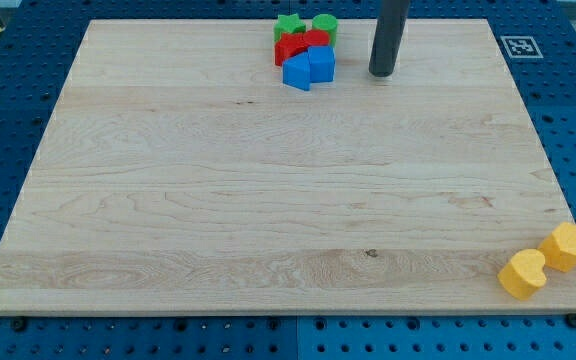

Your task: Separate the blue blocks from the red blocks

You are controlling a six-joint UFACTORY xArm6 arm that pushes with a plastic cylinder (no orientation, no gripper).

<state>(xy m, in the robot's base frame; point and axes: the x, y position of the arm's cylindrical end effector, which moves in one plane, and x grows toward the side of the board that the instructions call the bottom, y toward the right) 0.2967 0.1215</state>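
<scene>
Wooden board (268, 200) on a blue pegboard table (8, 80). Near the view's top edge: two blue blocks (309, 68) pressed against two red blocks (300, 44), green star (288, 24) and green cylinder (325, 24) behind. Nothing separated yet. My tip (381, 73) just right of the blue pair, not touching; no gripper fitted, bare rod only. Two yellow blocks (545, 260) at bottom right.

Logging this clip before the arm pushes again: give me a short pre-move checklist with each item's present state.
1. My tip visible: ok.
2. Tip apart from the cluster, on the view's right of it: ok.
3. Blue blocks apart from red blocks: not ok, touching.
4. Green blocks clear of the reds: not ok, packed against them.
5. Bare board below the blues for pushing: ok.
6. Yellow blocks out of the way: ok.
</scene>
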